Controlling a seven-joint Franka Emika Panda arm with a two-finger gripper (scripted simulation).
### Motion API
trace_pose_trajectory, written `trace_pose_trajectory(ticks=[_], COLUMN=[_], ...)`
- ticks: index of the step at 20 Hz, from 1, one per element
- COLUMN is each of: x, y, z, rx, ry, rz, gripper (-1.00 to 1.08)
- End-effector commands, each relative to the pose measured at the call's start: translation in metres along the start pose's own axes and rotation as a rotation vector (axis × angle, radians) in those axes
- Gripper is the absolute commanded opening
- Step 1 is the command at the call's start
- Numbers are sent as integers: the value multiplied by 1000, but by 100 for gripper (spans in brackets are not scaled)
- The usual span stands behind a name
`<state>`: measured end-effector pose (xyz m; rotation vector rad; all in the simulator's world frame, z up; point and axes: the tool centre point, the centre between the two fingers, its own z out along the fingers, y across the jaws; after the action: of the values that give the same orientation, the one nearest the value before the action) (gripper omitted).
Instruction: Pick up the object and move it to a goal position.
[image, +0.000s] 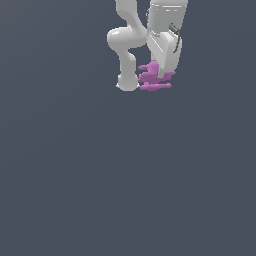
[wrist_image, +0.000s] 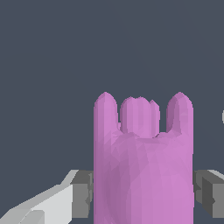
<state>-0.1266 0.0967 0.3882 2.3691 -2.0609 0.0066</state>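
The object is a small pink-magenta piece with a lumpy body and thin prongs sticking out sideways. In the exterior view it sits near the top, right under the white hand of the arm. My gripper reaches down over it, and one finger crosses in front of the pink body. In the wrist view the object fills the space between my fingers, and both grey pads lie against its sides. My gripper is shut on it. I cannot tell whether the object rests on the floor or hangs just above it.
The arm's white base and links stand just to the exterior view's left of the object. A plain dark grey floor spreads over the remainder of both views. No goal marker shows.
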Motion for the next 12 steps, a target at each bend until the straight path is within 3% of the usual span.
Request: trace_pose_trajectory(ticks=[1,12], x=[-9,-37], y=[5,16], z=[-25,-104], rx=[-1,-1], ry=[0,-3], rz=[0,-2], gripper=[-100,-100])
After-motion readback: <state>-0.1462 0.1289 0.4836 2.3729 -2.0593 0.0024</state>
